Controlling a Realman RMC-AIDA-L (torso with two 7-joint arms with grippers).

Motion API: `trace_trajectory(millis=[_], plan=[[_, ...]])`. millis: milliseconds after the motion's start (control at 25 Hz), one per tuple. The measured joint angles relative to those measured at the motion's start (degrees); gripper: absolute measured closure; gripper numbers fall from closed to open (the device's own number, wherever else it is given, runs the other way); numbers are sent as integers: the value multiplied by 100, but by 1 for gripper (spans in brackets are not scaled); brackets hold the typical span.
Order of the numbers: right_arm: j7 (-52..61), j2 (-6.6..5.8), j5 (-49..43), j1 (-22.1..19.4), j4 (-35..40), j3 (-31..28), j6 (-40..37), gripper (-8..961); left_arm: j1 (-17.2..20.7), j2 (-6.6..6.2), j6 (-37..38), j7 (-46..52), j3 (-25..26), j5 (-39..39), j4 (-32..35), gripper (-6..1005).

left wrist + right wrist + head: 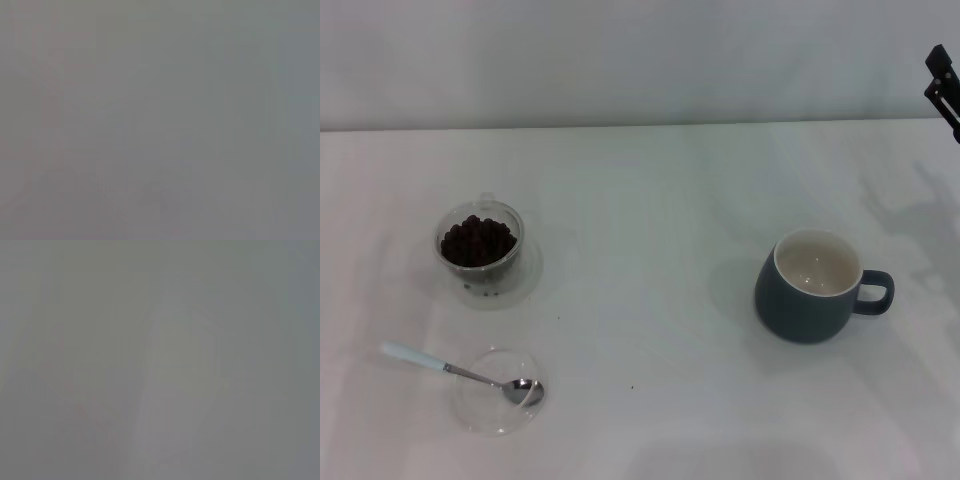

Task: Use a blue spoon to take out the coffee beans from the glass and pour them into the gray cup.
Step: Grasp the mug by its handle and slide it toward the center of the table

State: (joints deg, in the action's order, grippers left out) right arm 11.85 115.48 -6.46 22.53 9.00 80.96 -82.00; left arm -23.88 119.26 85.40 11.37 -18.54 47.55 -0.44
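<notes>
My right gripper [942, 85] hangs far beyond the gray cup [810, 288] — it is open and empty; the blue spoon [460, 373] lies untouched.

Glass [481, 247]: small, clear, upright on the far left of the counter [640, 200], filled nearly to the rim with coffee beans [477, 241], a dark heap. Tiny handle at its far side.

Blue spoon [460, 373]: near me and left, lying flat; pale blue handle points left and away, silver bowl rests in a shallow clear dish [496, 392].

Gray cup [815, 286]: well to the right, upright, dark blue-gray outside, cream inside, no beans in it, loop handle pointing right.
</notes>
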Motion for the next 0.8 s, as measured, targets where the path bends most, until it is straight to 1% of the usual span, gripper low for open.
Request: trace_trajectory(millis=[800], plan=[[-119,0,-31,10,-5,58,40,83,6,10,36,-16,42,-44,-61,123]])
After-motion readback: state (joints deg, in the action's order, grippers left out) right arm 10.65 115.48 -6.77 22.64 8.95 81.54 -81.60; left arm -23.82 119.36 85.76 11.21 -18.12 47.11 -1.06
